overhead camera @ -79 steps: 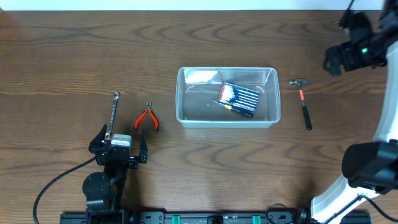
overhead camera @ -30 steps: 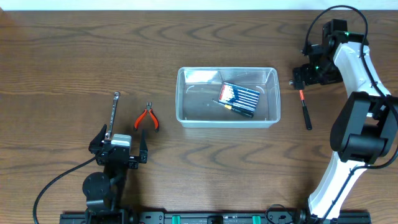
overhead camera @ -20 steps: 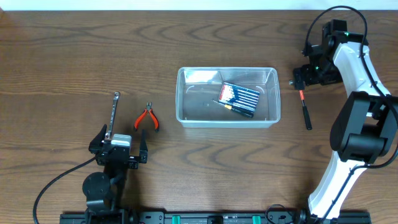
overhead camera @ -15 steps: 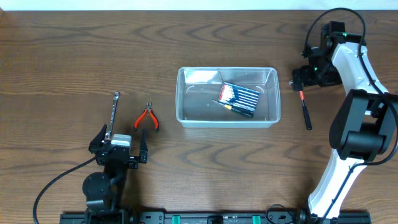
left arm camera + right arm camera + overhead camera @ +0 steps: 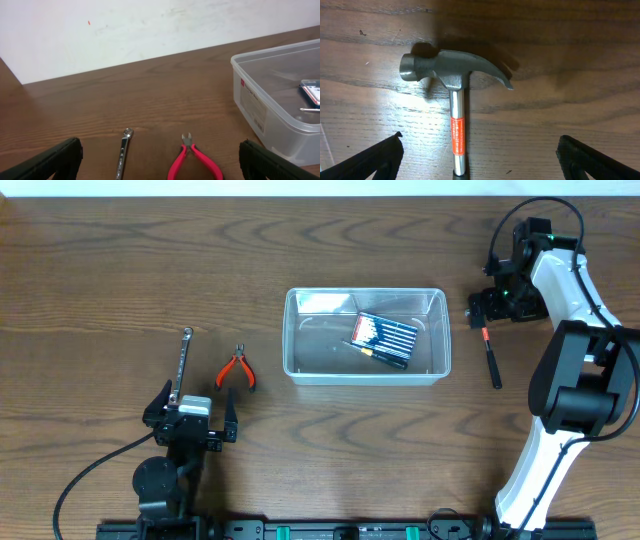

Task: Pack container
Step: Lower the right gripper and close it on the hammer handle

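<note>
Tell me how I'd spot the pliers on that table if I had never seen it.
Find the clear plastic container in the middle of the wooden table, then look left of it, as seen from overhead. Two things lie there, and the pliers are the one nearer the container. Their orange-red handles set them apart from the long bare-metal wrench beside them.

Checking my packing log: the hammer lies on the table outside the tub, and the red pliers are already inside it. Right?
No: the overhead view shows the red pliers on the table left of the container, not inside it. The hammer does lie outside.
</note>
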`<state>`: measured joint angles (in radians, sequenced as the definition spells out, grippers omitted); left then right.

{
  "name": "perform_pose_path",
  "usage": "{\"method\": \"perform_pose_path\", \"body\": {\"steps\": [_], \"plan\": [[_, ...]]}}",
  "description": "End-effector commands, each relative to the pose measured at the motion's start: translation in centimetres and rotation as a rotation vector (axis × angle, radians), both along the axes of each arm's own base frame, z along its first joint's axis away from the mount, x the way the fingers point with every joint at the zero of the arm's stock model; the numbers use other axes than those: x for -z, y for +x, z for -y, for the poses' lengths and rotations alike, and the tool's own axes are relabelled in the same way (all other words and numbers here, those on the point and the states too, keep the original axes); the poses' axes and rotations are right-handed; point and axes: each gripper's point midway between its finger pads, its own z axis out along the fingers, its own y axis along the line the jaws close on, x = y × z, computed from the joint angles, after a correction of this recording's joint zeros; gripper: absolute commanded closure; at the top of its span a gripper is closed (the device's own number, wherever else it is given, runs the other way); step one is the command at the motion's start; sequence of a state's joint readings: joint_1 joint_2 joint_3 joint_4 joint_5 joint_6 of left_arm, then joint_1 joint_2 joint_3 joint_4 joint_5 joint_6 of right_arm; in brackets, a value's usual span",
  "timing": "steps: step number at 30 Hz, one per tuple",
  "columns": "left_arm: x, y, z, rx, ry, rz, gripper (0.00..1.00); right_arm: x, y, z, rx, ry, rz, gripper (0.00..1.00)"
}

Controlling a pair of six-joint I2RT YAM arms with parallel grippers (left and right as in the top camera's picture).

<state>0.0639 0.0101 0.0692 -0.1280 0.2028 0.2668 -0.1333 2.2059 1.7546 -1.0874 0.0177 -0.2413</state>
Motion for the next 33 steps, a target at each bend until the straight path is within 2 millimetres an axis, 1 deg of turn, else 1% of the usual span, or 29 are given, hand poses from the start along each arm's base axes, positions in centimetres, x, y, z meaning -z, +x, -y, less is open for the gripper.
{"method": "perform_pose_path", "body": {"steps": [1,12,17,27,33], "plan": [[1.5,0.0,-0.2,-0.008,0.008,-0.03,0.02,0.4,-0.1,-0.5,0.012,0.021,-0.008,0.01],[1.5,0.0,-0.2,-0.008,0.008,-0.03,0.02,0.4,0.4,-0.8,0.006,0.022,0.011,0.01],[1.5,0.0,-0.2,-0.008,0.008,-0.03,0.02,1.1,0.2,-0.9,0.004,0.024,-0.007,0.01],[1.5,0.0,-0.2,-0.008,0.008,-0.03,0.02,3.3,-0.4,-1.1,0.001,0.03,-0.065,0.01],[1.5,0.0,-0.2,-0.008,0.008,-0.03,0.02,3.3,-0.3,-1.1,-0.001,0.029,-0.061,0.01]]}}
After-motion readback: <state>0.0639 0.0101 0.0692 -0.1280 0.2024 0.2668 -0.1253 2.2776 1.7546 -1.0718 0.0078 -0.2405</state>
